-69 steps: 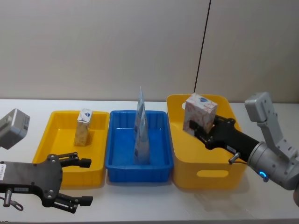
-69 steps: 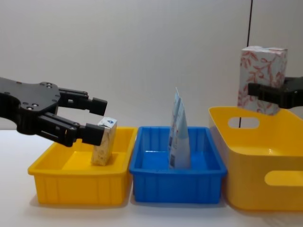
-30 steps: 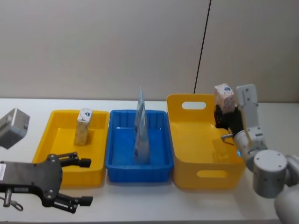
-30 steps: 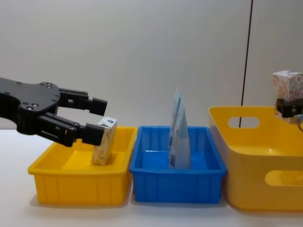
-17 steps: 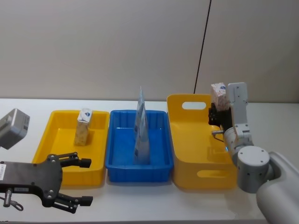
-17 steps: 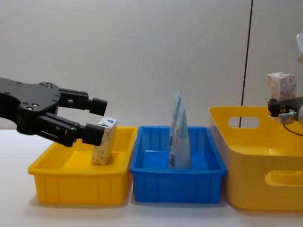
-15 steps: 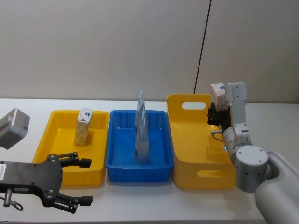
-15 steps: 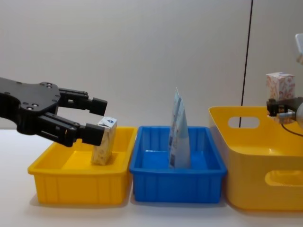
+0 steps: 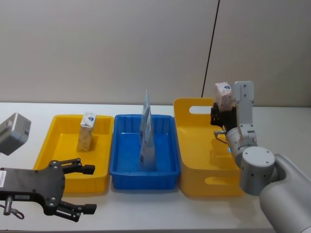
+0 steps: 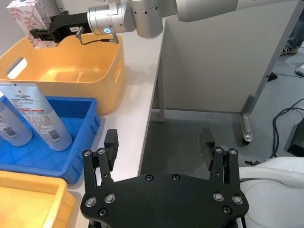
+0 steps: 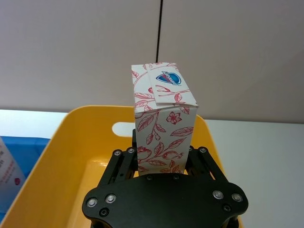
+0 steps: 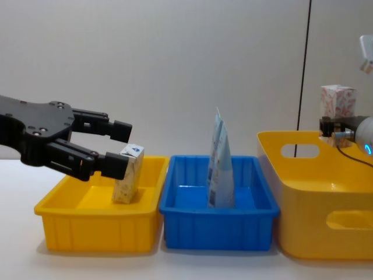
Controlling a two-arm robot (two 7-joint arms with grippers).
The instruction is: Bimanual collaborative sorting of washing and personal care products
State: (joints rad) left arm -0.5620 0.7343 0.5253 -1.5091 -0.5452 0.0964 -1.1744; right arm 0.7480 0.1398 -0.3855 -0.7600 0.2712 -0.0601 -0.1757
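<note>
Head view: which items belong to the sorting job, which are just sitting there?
Job: white-grey carton with red leaf print, shut in the right gripper; beige carton with blue mark; pale blue flat tubes; open left gripper.
Other: shallow yellow plastic bin, blue plastic bin, deep yellow plastic bin, white table.

The left gripper (image 10: 158, 145) is a flat black plate studded with silver screws, ending in short black fingers (image 10: 110, 141). The right gripper (image 11: 164, 159) has the same black plate and screws. The right arm (image 9: 256, 175) is smooth silver-grey with rounded joints, a small blue light (image 10: 108, 30) and a thin black cable (image 10: 95, 41).
</note>
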